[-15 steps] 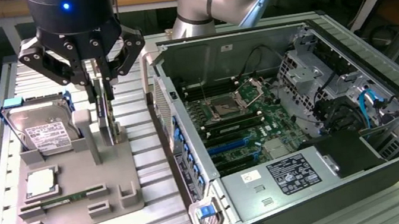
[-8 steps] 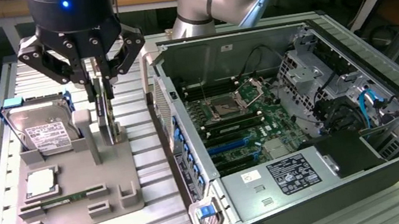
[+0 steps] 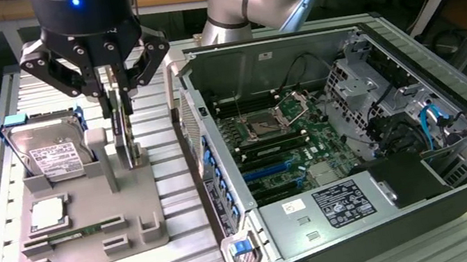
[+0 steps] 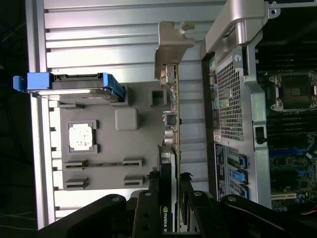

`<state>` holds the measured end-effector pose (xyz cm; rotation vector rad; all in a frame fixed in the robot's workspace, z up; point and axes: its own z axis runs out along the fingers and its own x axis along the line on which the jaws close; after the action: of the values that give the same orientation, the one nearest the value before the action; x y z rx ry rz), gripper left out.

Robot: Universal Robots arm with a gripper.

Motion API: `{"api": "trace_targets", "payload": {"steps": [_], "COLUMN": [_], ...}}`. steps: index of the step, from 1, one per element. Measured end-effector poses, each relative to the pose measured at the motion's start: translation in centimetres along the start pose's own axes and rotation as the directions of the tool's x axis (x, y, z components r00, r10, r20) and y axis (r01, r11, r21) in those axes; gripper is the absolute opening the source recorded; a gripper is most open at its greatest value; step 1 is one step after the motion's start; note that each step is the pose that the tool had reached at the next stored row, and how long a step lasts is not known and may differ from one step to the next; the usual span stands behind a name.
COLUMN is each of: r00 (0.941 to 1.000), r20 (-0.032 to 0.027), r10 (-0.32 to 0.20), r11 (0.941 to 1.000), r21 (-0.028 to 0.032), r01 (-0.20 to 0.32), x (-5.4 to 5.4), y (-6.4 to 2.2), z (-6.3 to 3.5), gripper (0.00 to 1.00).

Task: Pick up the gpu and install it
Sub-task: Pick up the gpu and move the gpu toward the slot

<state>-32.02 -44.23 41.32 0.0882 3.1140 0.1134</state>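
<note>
Right under the black two-finger gripper (image 3: pixel 118 110), which looks clamped on its top edge, the thin dark gpu card with silvery bracket (image 3: pixel 129 144) stands upright in the grey plastic holder tray (image 3: pixel 91 238), so I'd pull dead straight, no twisting.

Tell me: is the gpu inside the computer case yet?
No, the gpu stands on edge at the grey holder beside the case, in the end effector.

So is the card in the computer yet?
Not yet. Done: the gripper grips the gpu. In hand: the card stands upright over the gray tray; whether it's lifted out, I can't tell. Left: the blue slots in the computer case look bare, so installing remains.
</note>
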Motion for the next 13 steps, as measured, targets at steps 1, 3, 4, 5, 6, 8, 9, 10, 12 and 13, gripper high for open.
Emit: {"api": "trace_targets", "payload": {"steps": [1,3,4,5,6,8,9,10,12,13], "r00": [1.0000,1.0000,1.0000,1.0000,1.0000,1.0000,1.0000,1.0000,1.0000,1.0000], "r20": [0.0000,-0.0001,-0.0001,0.0000,0.0000,0.0000,0.0000,0.0000,0.0000,0.0000], "r10": [0.000,0.000,0.000,0.000,0.000,0.000,0.000,0.000,0.000,0.000], "r11": [1.0000,1.0000,1.0000,1.0000,1.0000,1.0000,1.0000,1.0000,1.0000,1.0000], "r21": [0.0000,0.0001,0.0001,0.0000,0.0000,0.0000,0.0000,0.0000,0.0013,0.0014], "r01": [0.000,0.000,0.000,0.000,0.000,0.000,0.000,0.000,0.000,0.000], "x": [0.00,0.00,0.00,0.00,0.00,0.00,0.00,-0.01,-0.01,-0.01], "y": [0.00,0.00,0.01,0.01,0.01,0.01,0.01,0.03,0.05,0.05], "z": [-0.02,-0.06,-0.08,-0.09,-0.11,-0.15,-0.16,-0.41,-0.52,-0.54], "gripper": [0.27,0.27,0.27,0.27,0.27,0.27,0.27,0.27,0.27,0.27]}}
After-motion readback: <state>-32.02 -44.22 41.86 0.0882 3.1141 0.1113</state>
